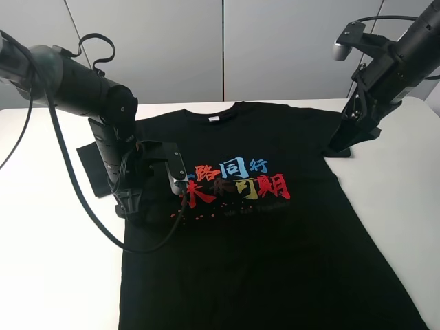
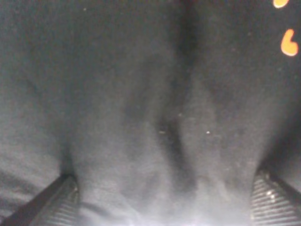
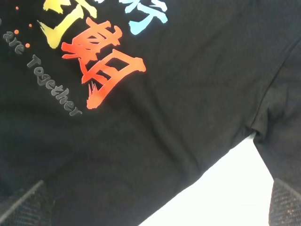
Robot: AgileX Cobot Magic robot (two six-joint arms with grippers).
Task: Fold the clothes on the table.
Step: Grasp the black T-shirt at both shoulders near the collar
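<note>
The black T-shirt (image 1: pixel 261 234) lies flat, front up, on the white table (image 1: pixel 55 261), with its red, blue and yellow characters (image 1: pixel 237 180) on the chest. My left gripper (image 1: pixel 134 210) is down on the shirt's left side below the sleeve. In the left wrist view (image 2: pixel 164 181) its fingers (image 2: pixel 56 202) are wide apart with black fabric bulging between them. My right gripper (image 1: pixel 340 148) is at the right sleeve. In the right wrist view (image 3: pixel 160 188) it is open over the armpit seam (image 3: pixel 256 129), with shirt and bare table (image 3: pixel 225 188) below it.
The left arm's black cable (image 1: pixel 82 199) loops over the table at the shirt's left edge. The left sleeve (image 1: pixel 93 165) lies partly under the left arm. Grey wall panels (image 1: pixel 220 48) stand behind the table's rear edge. White tabletop shows on both sides.
</note>
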